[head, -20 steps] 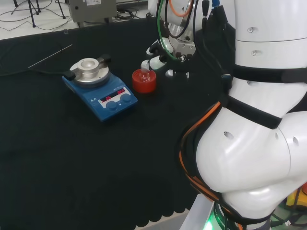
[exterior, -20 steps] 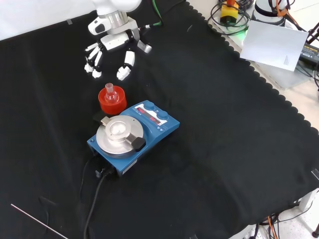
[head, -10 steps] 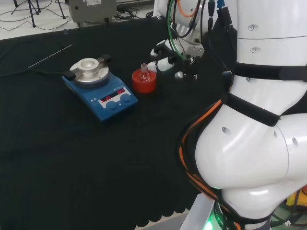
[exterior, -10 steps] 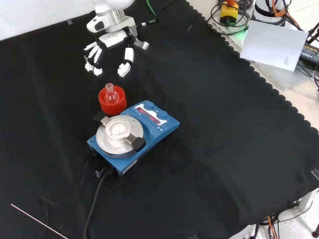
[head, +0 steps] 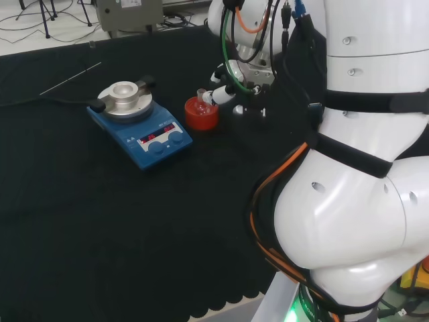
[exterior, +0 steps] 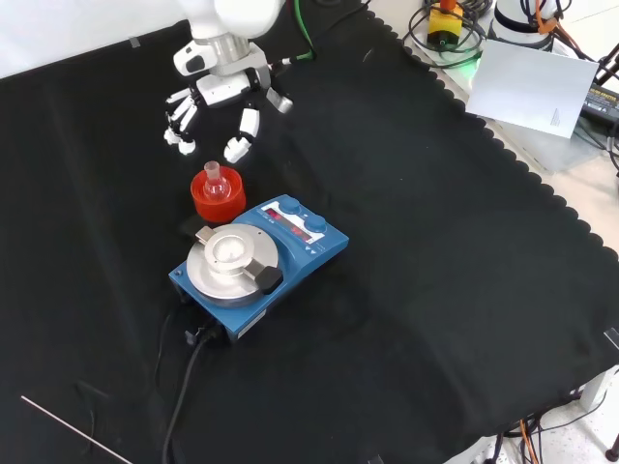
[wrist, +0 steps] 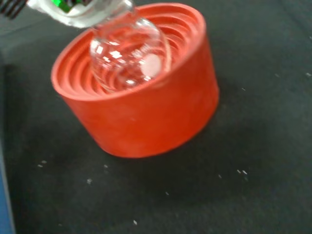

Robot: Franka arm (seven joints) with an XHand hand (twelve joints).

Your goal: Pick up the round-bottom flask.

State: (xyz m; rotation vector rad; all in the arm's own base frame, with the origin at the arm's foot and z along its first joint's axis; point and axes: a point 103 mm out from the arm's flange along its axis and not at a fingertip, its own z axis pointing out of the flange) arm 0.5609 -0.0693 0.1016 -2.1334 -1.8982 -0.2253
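Hand (exterior: 221, 97) hovers fingers spread, empty, at 12 o'clock of the clear glass round-bottom flask (exterior: 215, 184) in the front view. Flask sits upright in its red ribbed ring stand (exterior: 217, 199) on the black-cloth worktop (exterior: 435, 271). Step: approach. Next: descend, close round the neck.

Black cloth (exterior: 435, 290), pale floor (head: 40, 33)

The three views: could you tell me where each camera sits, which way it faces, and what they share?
Head view: behind and above the arm's base, looking over white links at the hand.
Front view: in front of the arm, looking down on the cloth; the hand enters from the top.
Wrist view: at the wrist, close on the round-bottom flask.
All share the flask in its red ribbed stand.
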